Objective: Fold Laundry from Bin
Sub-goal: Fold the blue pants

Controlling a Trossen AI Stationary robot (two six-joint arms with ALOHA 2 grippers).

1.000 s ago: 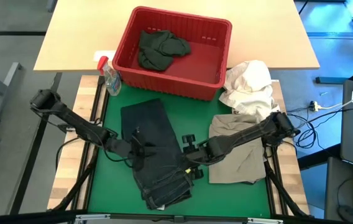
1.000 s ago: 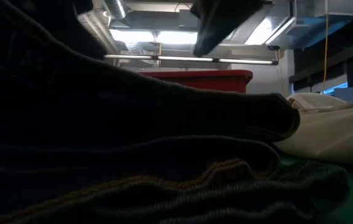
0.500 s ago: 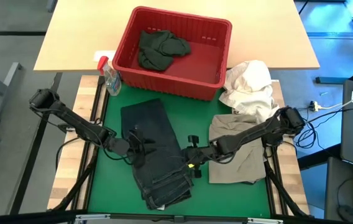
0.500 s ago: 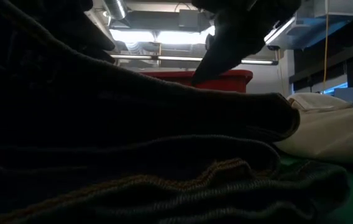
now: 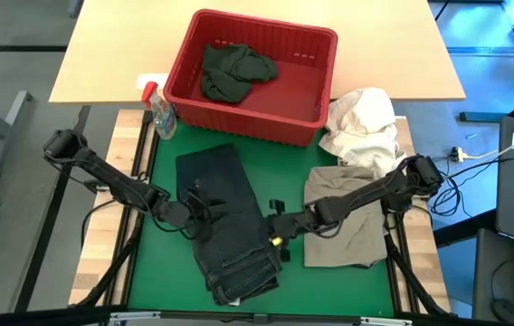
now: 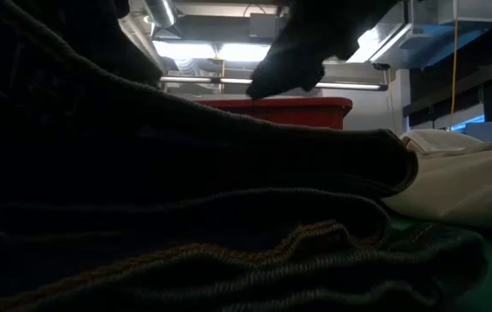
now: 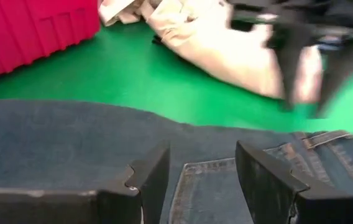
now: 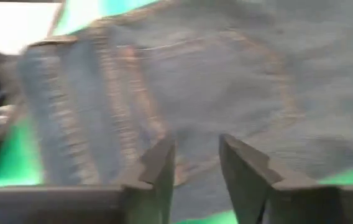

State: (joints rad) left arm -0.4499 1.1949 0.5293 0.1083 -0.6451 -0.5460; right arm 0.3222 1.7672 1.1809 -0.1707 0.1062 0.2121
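Dark blue jeans point(image 5: 228, 226), folded into a long strip, lie flat on the green mat point(image 5: 289, 172). My left gripper point(image 5: 204, 211) stands open at the strip's left edge; in its wrist view the fingers point(image 7: 201, 177) hover over the denim point(image 7: 71, 143). From the right, my right gripper point(image 5: 273, 228) reaches to the strip's right edge, and its fingers point(image 8: 196, 165) are a little apart above the stitched denim point(image 8: 226, 74). Right of the jeans lies a khaki garment point(image 5: 347, 222). The red bin point(image 5: 311, 45) at the far edge holds a dark garment point(image 5: 234, 71).
A white cloth bundle point(image 5: 366, 127) sits at the bin's right corner, above the khaki garment. By the bin's left corner stands a clear spray bottle with a red top point(image 5: 159, 109). Bare green mat shows between the jeans and the bin.
My right gripper has sunk toward the jeans and turned about its wrist, ending close over the strip's right edge. The jeans and the left gripper have stayed where they were.
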